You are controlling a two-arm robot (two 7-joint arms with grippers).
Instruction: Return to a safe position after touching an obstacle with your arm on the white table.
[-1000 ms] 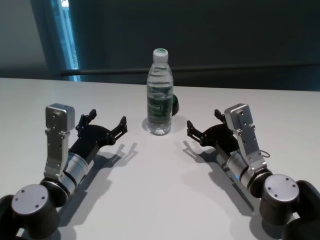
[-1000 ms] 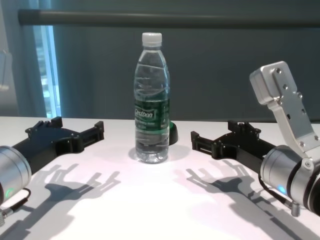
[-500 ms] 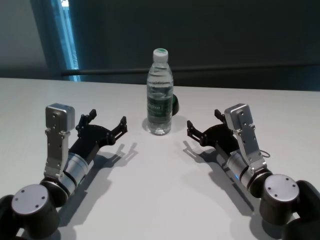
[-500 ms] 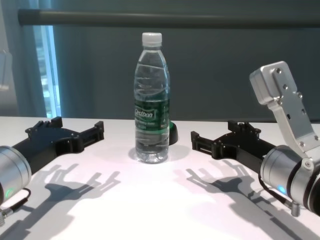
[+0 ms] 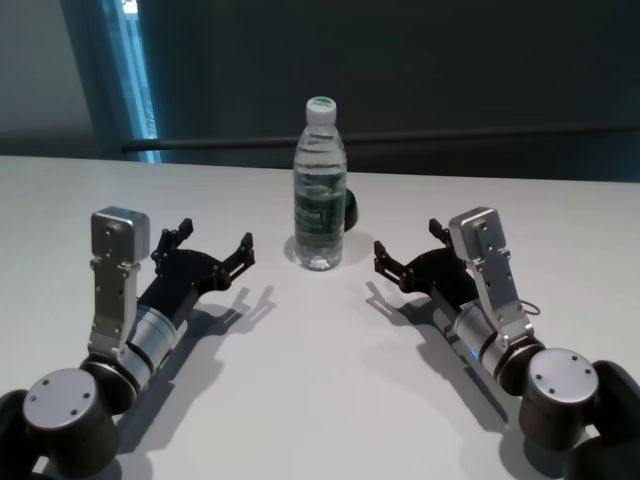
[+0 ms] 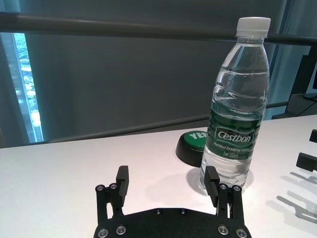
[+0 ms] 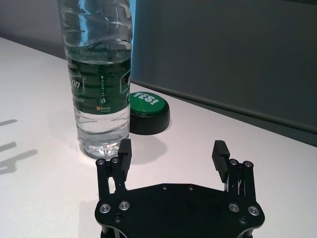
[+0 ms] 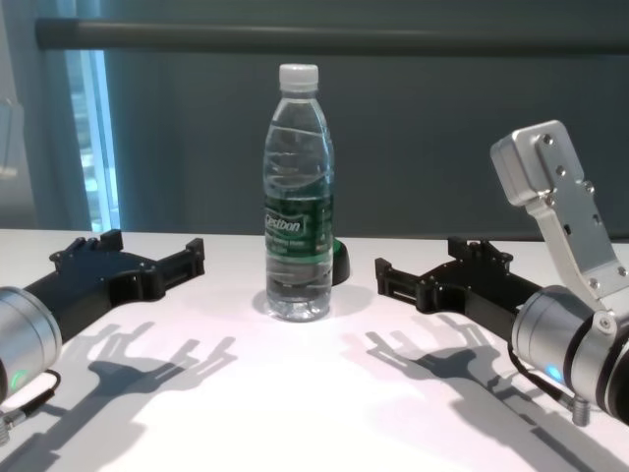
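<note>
At the middle of the white table (image 5: pixel 320 390), toward its far side, you have the obstacle (image 5: pixel 319 190) standing upright: a clear plastic water bottle with its long axis vertical, white screw cap at the top, base flat on the tabletop. Its dark green label faces you in the chest view, where the white "Cestbon" lettering reads level. The bottle holds clear water that fills it up to about the shoulder; the cap is on.

Just behind the bottle, on its right side, a low black puck with a green top (image 7: pixel 148 113) lies flat on the table; you can read white lettering on its green face in the right wrist view.

Your left gripper (image 5: pixel 212 250) hovers low over the table to the left of the bottle, its fingers spread apart with nothing between them, pointing toward the far side and slightly inward. Your right gripper (image 5: pixel 408 255) sits likewise to the right of the bottle, fingers also spread and holding nothing. Neither gripper touches the bottle; each is clear of it, the bottle between them and a little farther back.
</note>
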